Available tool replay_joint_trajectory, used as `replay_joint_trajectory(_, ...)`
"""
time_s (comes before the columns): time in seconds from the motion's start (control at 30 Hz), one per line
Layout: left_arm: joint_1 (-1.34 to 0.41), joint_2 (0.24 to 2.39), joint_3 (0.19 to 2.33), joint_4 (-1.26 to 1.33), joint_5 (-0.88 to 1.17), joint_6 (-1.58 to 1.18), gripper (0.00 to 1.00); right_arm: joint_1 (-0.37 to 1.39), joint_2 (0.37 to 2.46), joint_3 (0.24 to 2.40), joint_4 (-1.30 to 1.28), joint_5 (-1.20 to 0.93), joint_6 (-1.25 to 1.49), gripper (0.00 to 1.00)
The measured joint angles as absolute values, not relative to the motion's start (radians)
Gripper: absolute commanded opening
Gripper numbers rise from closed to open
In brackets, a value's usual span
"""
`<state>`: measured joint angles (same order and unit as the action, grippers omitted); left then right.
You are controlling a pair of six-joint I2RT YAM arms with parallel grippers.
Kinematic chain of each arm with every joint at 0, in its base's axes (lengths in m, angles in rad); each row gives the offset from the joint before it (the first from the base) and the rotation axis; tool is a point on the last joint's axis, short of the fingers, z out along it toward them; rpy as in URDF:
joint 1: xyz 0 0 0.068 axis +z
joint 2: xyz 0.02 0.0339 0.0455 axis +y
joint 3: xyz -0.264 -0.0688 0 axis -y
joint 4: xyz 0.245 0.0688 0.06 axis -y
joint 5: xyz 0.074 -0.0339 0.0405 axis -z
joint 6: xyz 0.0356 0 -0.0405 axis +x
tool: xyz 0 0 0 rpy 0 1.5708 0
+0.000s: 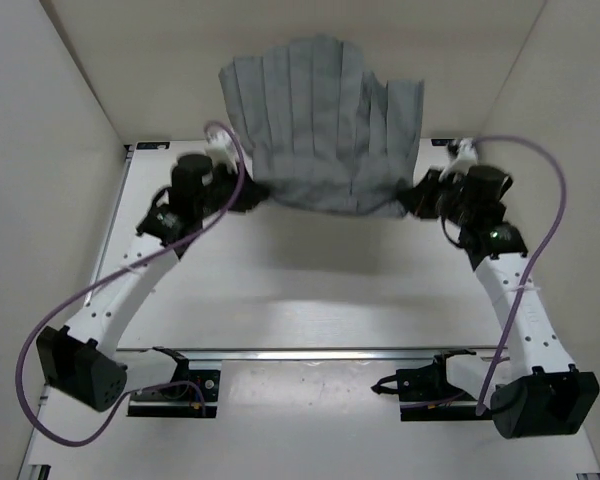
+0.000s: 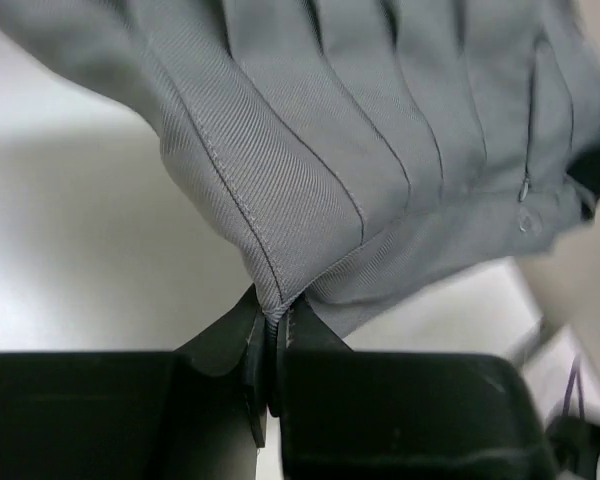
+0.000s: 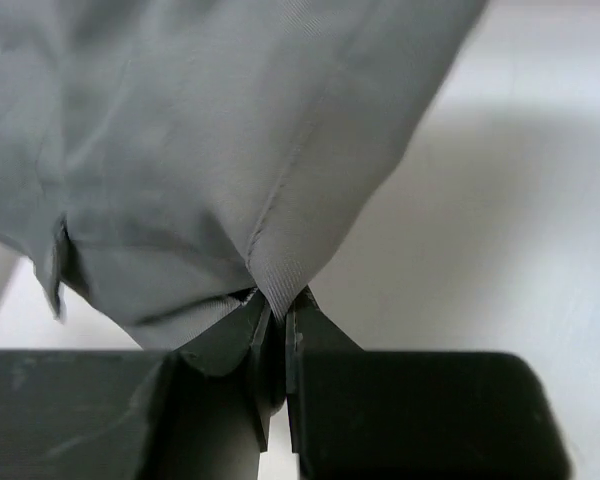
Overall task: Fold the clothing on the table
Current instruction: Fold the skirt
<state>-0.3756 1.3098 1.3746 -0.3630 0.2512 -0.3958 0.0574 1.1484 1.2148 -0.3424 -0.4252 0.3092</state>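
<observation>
The clothing (image 1: pixel 320 125), a grey pleated garment, hangs spread in the air over the far part of the table (image 1: pixel 310 290), held up by both arms. My left gripper (image 1: pixel 252 192) is shut on its lower left corner. In the left wrist view the clothing (image 2: pixel 360 150) fans away from my left gripper (image 2: pixel 275 322), whose jaws pinch a seamed fold. My right gripper (image 1: pixel 408 198) is shut on the lower right corner. The right wrist view shows the clothing (image 3: pixel 210 130) rising from my right gripper (image 3: pixel 280 305).
White walls (image 1: pixel 40 150) close in the table on the left, right and back. A silver rail (image 1: pixel 320 352) crosses the near side, with both arm bases (image 1: pixel 75 365) in front of it. Purple cables (image 1: pixel 550 200) loop beside each arm.
</observation>
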Motion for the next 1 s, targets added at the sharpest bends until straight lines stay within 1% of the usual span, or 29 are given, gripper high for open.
replay_joint_trajectory(0.07,-0.429,1.225,1.153,-0.358,0.226,-0.411,0.00,0.060,1.064,1.017,-0.363,-0.411,0.311,0.00)
replay_joint_trajectory(0.17,-0.498,1.144,0.842,-0.413,0.207,-0.468,0.00,0.095,1.015,0.769,-0.453,-0.408,0.341,0.00)
replay_joint_trajectory(0.27,-0.530,1.032,0.651,-0.514,0.234,-0.550,0.00,0.146,0.925,0.624,-0.563,-0.448,0.392,0.00)
replay_joint_trajectory(0.37,-0.493,0.895,0.632,-0.542,0.267,-0.604,0.00,0.142,0.875,0.617,-0.592,-0.494,0.419,0.00)
replay_joint_trajectory(0.43,-0.441,0.884,0.673,-0.509,0.292,-0.612,0.00,0.118,0.908,0.639,-0.563,-0.524,0.423,0.00)
replay_joint_trajectory(0.5,-0.395,0.957,0.723,-0.453,0.321,-0.610,0.00,0.091,0.979,0.668,-0.518,-0.551,0.423,0.00)
replay_joint_trajectory(0.57,-0.369,1.090,0.770,-0.396,0.330,-0.599,0.00,0.074,1.079,0.703,-0.464,-0.558,0.422,0.00)
replay_joint_trajectory(0.6,-0.361,1.171,0.794,-0.379,0.331,-0.590,0.04,0.069,1.135,0.718,-0.445,-0.557,0.421,0.00)
replay_joint_trajectory(0.63,-0.354,1.264,0.822,-0.367,0.332,-0.582,0.12,0.067,1.198,0.730,-0.425,-0.553,0.420,0.02)
replay_joint_trajectory(0.67,-0.346,1.357,0.853,-0.363,0.336,-0.574,0.29,0.065,1.257,0.743,-0.417,-0.553,0.421,0.10)
replay_joint_trajectory(0.7,-0.338,1.442,0.884,-0.364,0.337,-0.561,0.46,0.064,1.306,0.754,-0.408,-0.556,0.424,0.25)
replay_joint_trajectory(0.73,-0.331,1.516,0.915,-0.365,0.332,-0.544,0.53,0.064,1.357,0.767,-0.397,-0.549,0.424,0.41)
replay_joint_trajectory(0.77,-0.319,1.585,0.948,-0.367,0.327,-0.536,0.70,0.062,1.399,0.779,-0.389,-0.542,0.430,0.47)
replay_joint_trajectory(0.8,-0.306,1.642,0.980,-0.374,0.324,-0.525,0.94,0.060,1.437,0.795,-0.381,-0.535,0.434,0.69)
replay_joint_trajectory(0.83,-0.295,1.679,1.008,-0.382,0.323,-0.511,0.98,0.055,1.465,0.810,-0.368,-0.536,0.444,0.89)
replay_joint_trajectory(0.87,-0.286,1.715,1.042,-0.392,0.321,-0.510,0.98,0.050,1.485,0.822,-0.350,-0.537,0.458,0.93)
replay_joint_trajectory(0.9,-0.279,1.739,1.077,-0.402,0.315,-0.505,0.99,0.045,1.497,0.836,-0.333,-0.538,0.463,0.94)
replay_joint_trajectory(1.0,-0.262,1.753,1.160,-0.408,0.302,-0.481,0.99,0.027,1.505,0.891,-0.305,-0.528,0.467,0.94)
